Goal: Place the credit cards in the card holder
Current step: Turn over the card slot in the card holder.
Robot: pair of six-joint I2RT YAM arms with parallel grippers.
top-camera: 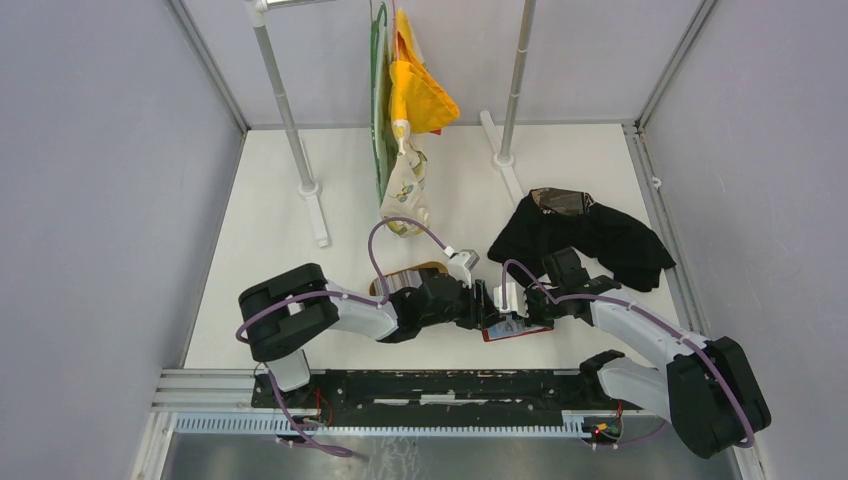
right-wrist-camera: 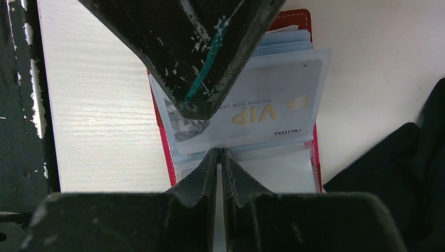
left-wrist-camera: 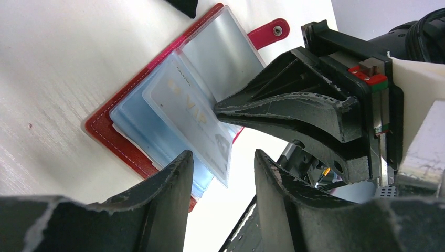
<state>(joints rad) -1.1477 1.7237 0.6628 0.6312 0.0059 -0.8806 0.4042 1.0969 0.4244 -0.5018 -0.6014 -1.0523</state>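
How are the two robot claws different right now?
The left gripper has its fingers apart and holds nothing. The right gripper is pinched shut on the edge of a clear sleeve in the red card holder. The left gripper reaches in from the left, the right gripper from the right. Both are black and meet over the open card holder.

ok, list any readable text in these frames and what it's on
"VIP" - gold, on the pale card in the clear sleeve of the card holder.
"CHLITINA" - small print along that card's edge.
"MAISON NEW CEN..." - small line by VIP; the rest is hidden behind the left end effector.
Print on the hanging bags: too small to read.
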